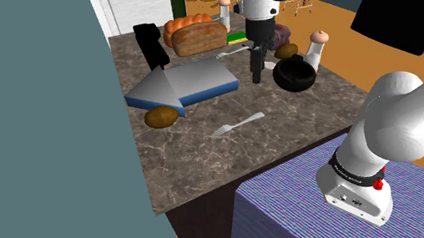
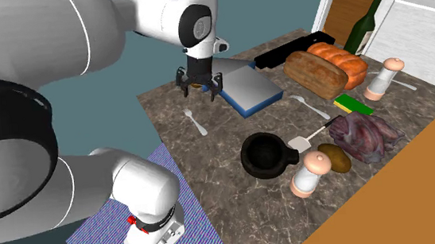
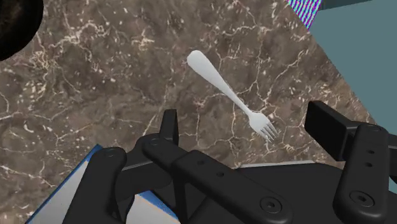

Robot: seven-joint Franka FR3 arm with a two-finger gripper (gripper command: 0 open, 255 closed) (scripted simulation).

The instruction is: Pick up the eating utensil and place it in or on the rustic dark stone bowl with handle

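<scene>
Marble countertop (image 1: 208, 169) holds everything, and no step looks done yet. Black gripper (image 2: 200, 93) hovers at upper centre of the second exterior view, jaws spread wide and empty. Dark stone bowl (image 2: 265, 155) sits empty mid-frame. Pale fork (image 2: 196, 122) lies flat left of centre, below the gripper; in the wrist view its tines sit between the open fingers, untouched. Left to do: descend, grasp, carry, drop in the bowl. Room: blue slab (image 2: 247, 89) is just upper right of the fork and the counter edge is near on its left. Marble from fork to bowl is open; spatula (image 2: 299, 143) and shaker (image 2: 308, 174) crowd the bowl's right.
</scene>
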